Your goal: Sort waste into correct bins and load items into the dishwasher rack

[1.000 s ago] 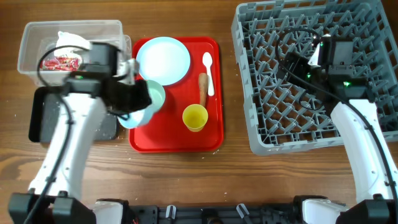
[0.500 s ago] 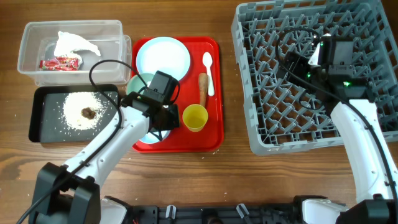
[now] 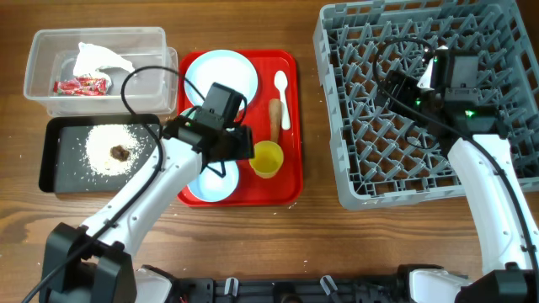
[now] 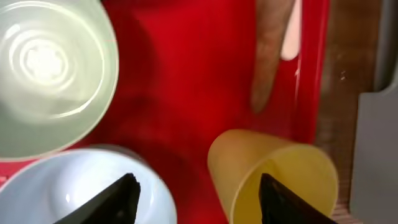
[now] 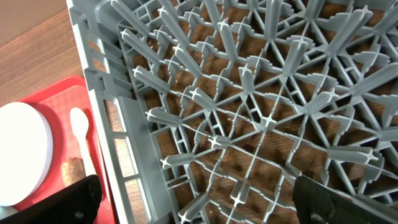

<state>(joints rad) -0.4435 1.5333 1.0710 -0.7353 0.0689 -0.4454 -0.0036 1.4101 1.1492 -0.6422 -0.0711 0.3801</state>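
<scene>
My left gripper (image 3: 229,145) hangs open over the red tray (image 3: 290,181). One fingertip (image 4: 121,199) overlaps a pale blue-white bowl (image 4: 81,186), the other overlaps the yellow cup (image 4: 273,180); only red tray shows between them. That bowl (image 3: 209,181) sits in the tray's near left corner. A second bowl (image 4: 43,68) stands beyond it. The plate (image 3: 221,77), white spoon (image 3: 282,97) and brown carrot-shaped stick (image 3: 274,120) lie on the tray. My right gripper (image 5: 202,205) is open, empty, above the grey rack (image 3: 421,101).
The clear tub (image 3: 42,50) at the back left holds crumpled tissue (image 3: 97,59) and a red wrapper (image 3: 82,85). In front of it the black tray (image 3: 59,172) holds rice grains (image 3: 101,143) and a dark lump (image 3: 122,152).
My left arm swung right over the red tray carrying a bowl. The bowl now rests on the tray and the jaws have opened. The right arm stayed still.
</scene>
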